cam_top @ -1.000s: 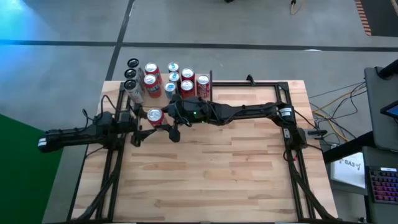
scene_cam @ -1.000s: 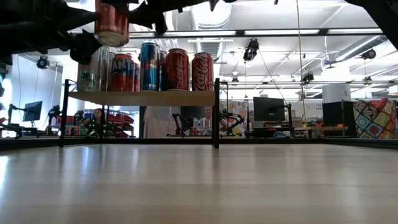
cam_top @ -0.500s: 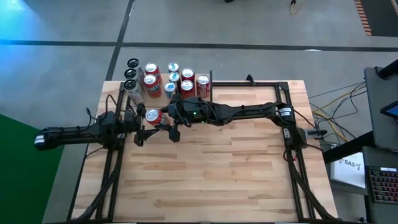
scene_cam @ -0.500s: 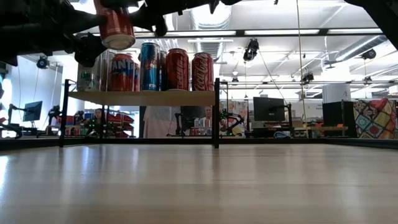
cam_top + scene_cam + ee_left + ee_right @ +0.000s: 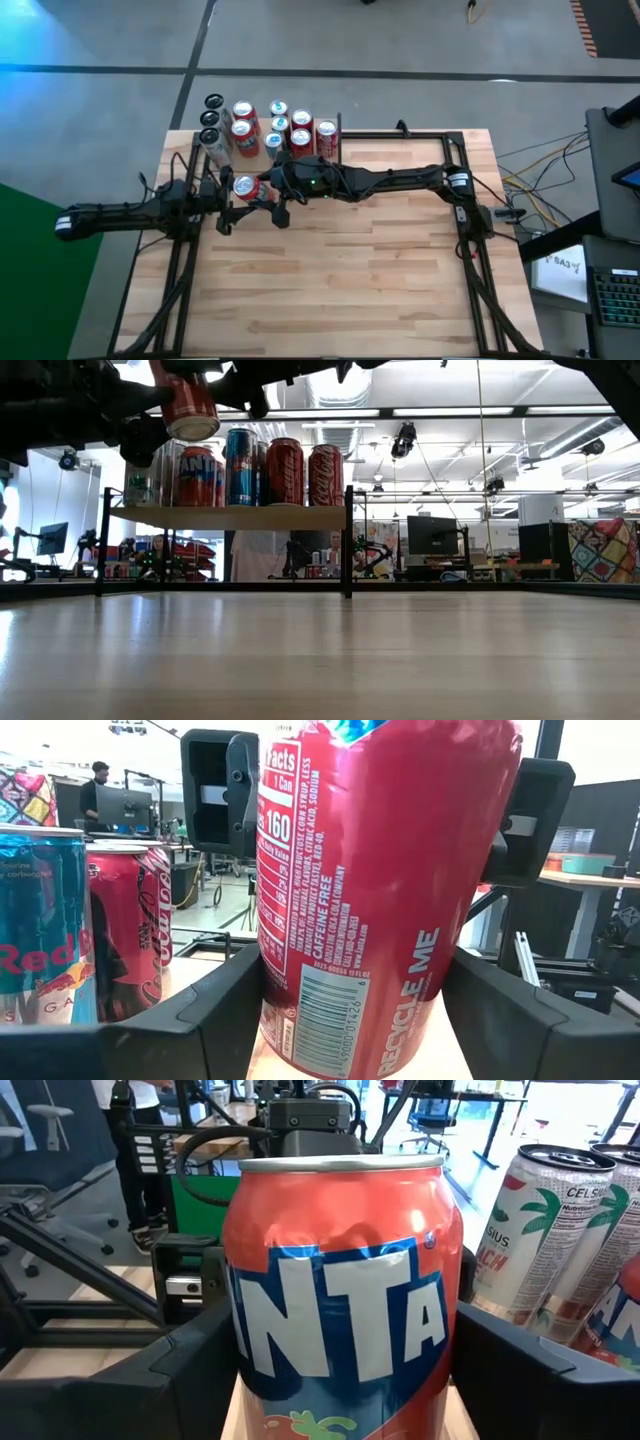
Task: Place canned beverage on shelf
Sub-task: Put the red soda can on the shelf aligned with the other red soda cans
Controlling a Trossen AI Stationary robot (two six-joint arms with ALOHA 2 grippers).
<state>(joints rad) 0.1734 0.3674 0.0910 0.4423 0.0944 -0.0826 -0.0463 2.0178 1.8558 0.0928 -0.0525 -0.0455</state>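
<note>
A red Fanta can (image 5: 243, 186) is up in the air just in front of the shelf (image 5: 230, 517), a light board on black uprights at the table's far left. It also shows in the low view (image 5: 190, 405). Several cans (image 5: 285, 472) stand on the board. My left gripper (image 5: 222, 200) reaches in from the table's left and is shut on the can. My right gripper (image 5: 272, 195) reaches in from the right and is shut on the same can. My left gripper pinches the can's side wall (image 5: 275, 990) between its two fingers, on the lower part of the body. The fingers come level from the table's left. The can is lifted clear and tilted. My right gripper pinches the can's side wall (image 5: 240, 1350) between its two fingers, opposite my left gripper. Its pads (image 5: 215, 790) show beside the can's upper body in the left wrist view. The fingers come level from the table's right.
The shelf's cans, red (image 5: 301, 130), blue (image 5: 278, 112) and slim pale ones (image 5: 212, 125), stand close behind the held can. Black frame rails (image 5: 400, 135) run along the table's far side and both sides. Bare wood (image 5: 340, 280) lies toward the near edge.
The can has tipped from upright to a tilt and has shifted slightly toward the table's left edge. My left arm has drawn back a little toward the left edge. Both grippers have stayed on the can.
</note>
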